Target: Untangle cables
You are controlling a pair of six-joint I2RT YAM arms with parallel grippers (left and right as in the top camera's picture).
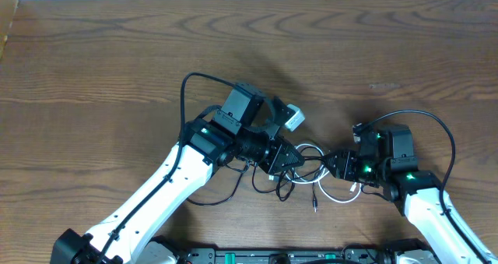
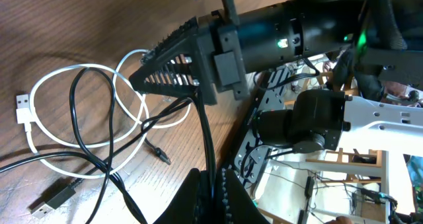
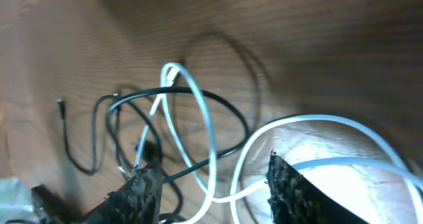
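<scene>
The cables lie tangled on the wooden table between my two grippers: a white cable (image 1: 336, 192) in loops and thin black cables (image 1: 289, 184) crossing it. In the left wrist view the white cable (image 2: 66, 72) forms two loops with a white plug at the left, and black cables (image 2: 92, 145) cross over it. My left gripper (image 2: 213, 199) is shut on a black cable that hangs down from its jaws. It also shows in the overhead view (image 1: 288, 159). My right gripper (image 3: 218, 191) is open, low over the tangle, with white cable (image 3: 198, 118) and black cable (image 3: 225, 105) strands between its fingers. It shows overhead (image 1: 336, 164) too.
A black USB plug (image 2: 56, 197) and a small black plug (image 2: 158, 154) lie on the wood. One black cable (image 1: 226, 195) trails left under the left arm. The right arm's thick black cable (image 1: 436, 128) arcs above it. The table's front edge is close below the tangle.
</scene>
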